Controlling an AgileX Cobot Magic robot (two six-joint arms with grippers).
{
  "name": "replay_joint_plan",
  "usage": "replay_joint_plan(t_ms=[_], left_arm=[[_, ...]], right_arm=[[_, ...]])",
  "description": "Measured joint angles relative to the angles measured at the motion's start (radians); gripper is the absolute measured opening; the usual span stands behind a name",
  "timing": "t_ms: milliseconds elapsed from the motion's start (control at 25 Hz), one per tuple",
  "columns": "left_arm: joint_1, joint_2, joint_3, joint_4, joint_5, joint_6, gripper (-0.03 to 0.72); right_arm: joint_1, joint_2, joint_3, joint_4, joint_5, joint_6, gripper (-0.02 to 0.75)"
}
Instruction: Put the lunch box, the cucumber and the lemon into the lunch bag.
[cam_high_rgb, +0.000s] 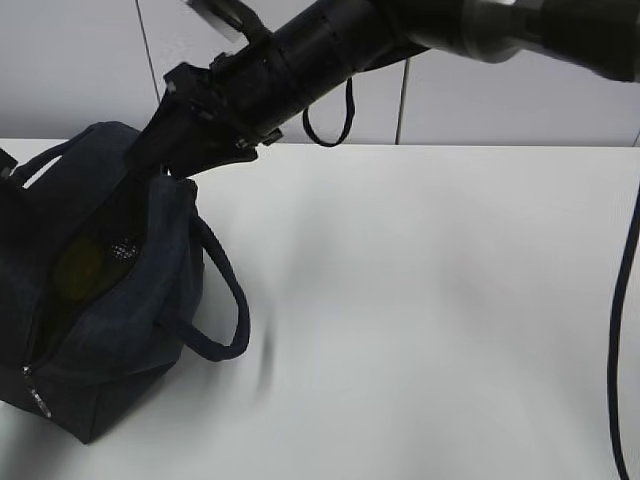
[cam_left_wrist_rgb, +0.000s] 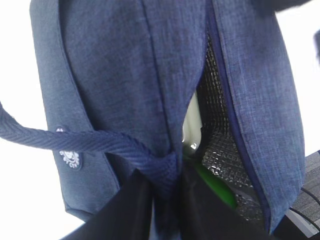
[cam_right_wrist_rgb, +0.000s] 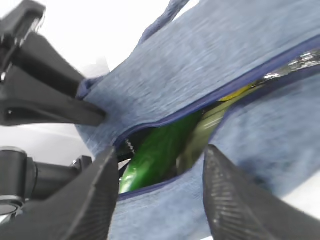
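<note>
The navy lunch bag (cam_high_rgb: 110, 340) stands at the table's left with its zipper open. Inside it lie the dark green cucumber (cam_right_wrist_rgb: 155, 150), the yellow lemon (cam_right_wrist_rgb: 235, 92) and the pale-lidded lunch box (cam_left_wrist_rgb: 192, 122); the lemon (cam_high_rgb: 80, 270) also glows through the opening in the exterior view. My right gripper (cam_right_wrist_rgb: 161, 150) hangs open just over the opening with nothing between its fingers, the cucumber lying below them. My left gripper (cam_left_wrist_rgb: 167, 180) is shut on the bag's loop handle (cam_left_wrist_rgb: 100, 142) and the fabric at its base, holding that side up.
The second loop handle (cam_high_rgb: 225, 300) droops over the bag's right side. The white table (cam_high_rgb: 430, 300) stretches to the right of the bag. A black cable (cam_high_rgb: 622, 330) hangs along the right edge, and a wall (cam_high_rgb: 70, 70) stands behind.
</note>
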Motion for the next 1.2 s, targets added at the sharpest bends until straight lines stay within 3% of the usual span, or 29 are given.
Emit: replay_joint_plan(t_ms=[320,880,960,1120,1200], left_arm=[[0.0,0.0,0.0,0.0,0.0,0.0,0.092],[0.0,0.0,0.0,-0.002,0.0,0.0,0.092],[0.0,0.0,0.0,-0.004,0.0,0.0,0.092],[0.0,0.0,0.0,-0.005,0.0,0.0,0.092],[0.0,0.0,0.0,-0.005,0.0,0.0,0.092]], right_arm=[[-0.025,0.0,-0.018,-0.167,0.011,0.107,0.389],[0.049,0.064,-0.02,-0.208,0.013,0.204,0.372],[0.052,0.064,-0.02,-0.237,0.013,0.219,0.309],[0.052,0.064,-0.02,-0.263,0.016,0.225,0.073],[0.052,0.064,-0.02,-0.27,0.018,0.225,0.03]])
